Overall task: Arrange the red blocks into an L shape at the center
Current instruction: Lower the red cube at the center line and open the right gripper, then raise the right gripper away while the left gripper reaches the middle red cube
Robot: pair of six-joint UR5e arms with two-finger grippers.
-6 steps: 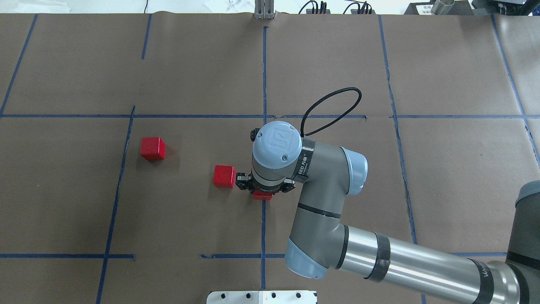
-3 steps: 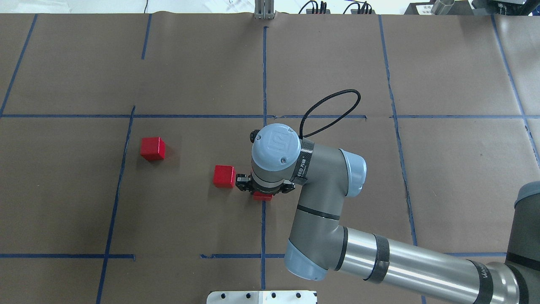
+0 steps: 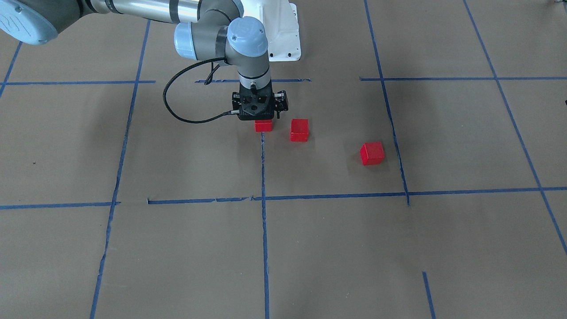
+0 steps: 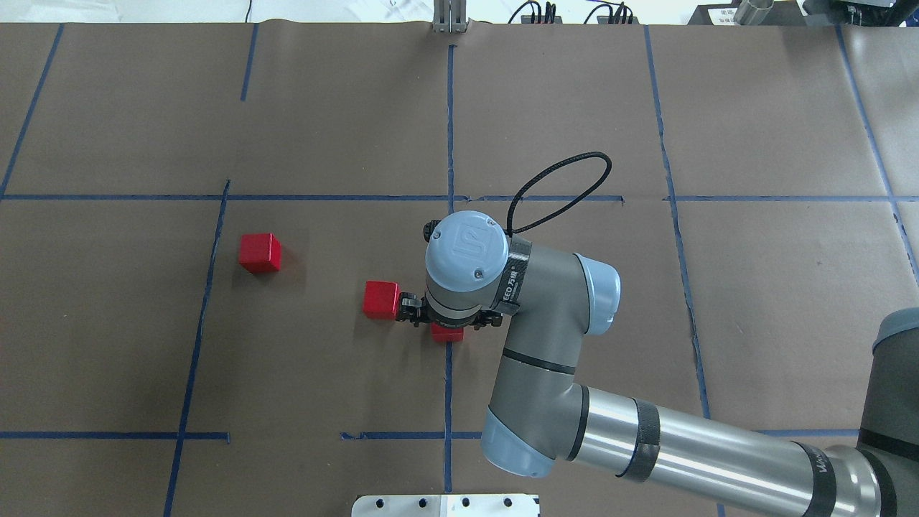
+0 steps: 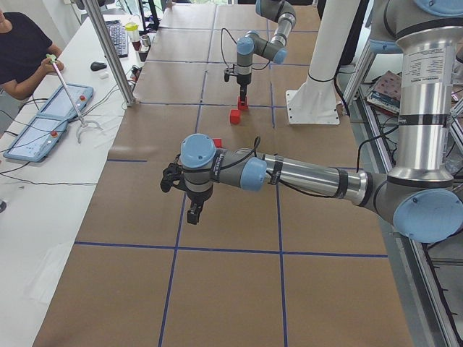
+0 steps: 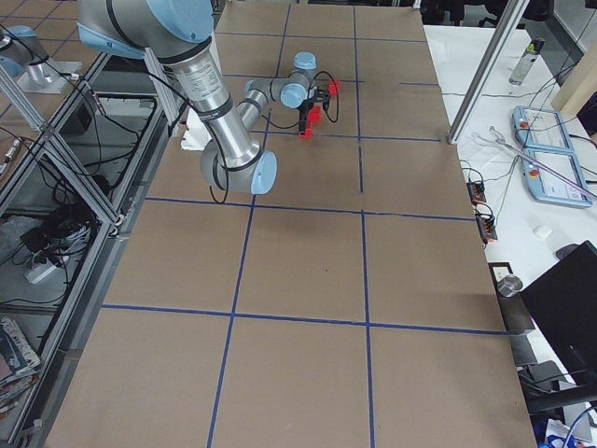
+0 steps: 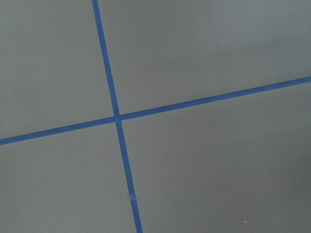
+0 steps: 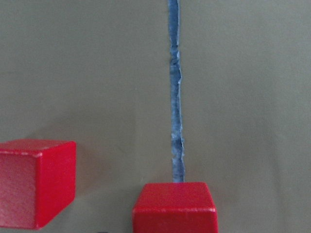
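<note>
- While I watch the feeds, the right end effector (image 3: 260,116) hangs pointing straight down over the middle of the table (image 3: 177,248), directly above the first red block (image 3: 263,126).
- That block sits on the blue tape line (image 3: 264,177) that runs down the centre. From overhead, only its near edge peeks out from under the wrist.
- On that arm's wrist camera the block fills the bottom middle of my screen, with the tape leading away from it. No fingers are in shot, so I cannot tell how wide the jaws stand or whether they have any hold on it.
- The second red block (image 3: 299,130) is just to the robot's left of the first. A strip of bare table lies between them, and it is close by the end effector's flank.
- The third red block (image 3: 372,153) lies well off, further left again, alone beside the next tape line.
- The left end effector (image 5: 194,211) hovers well apart from all three blocks, and its camera shows only a tape crossing (image 7: 116,118). I only see it side-on, so I cannot tell if it's open or closed.
</note>
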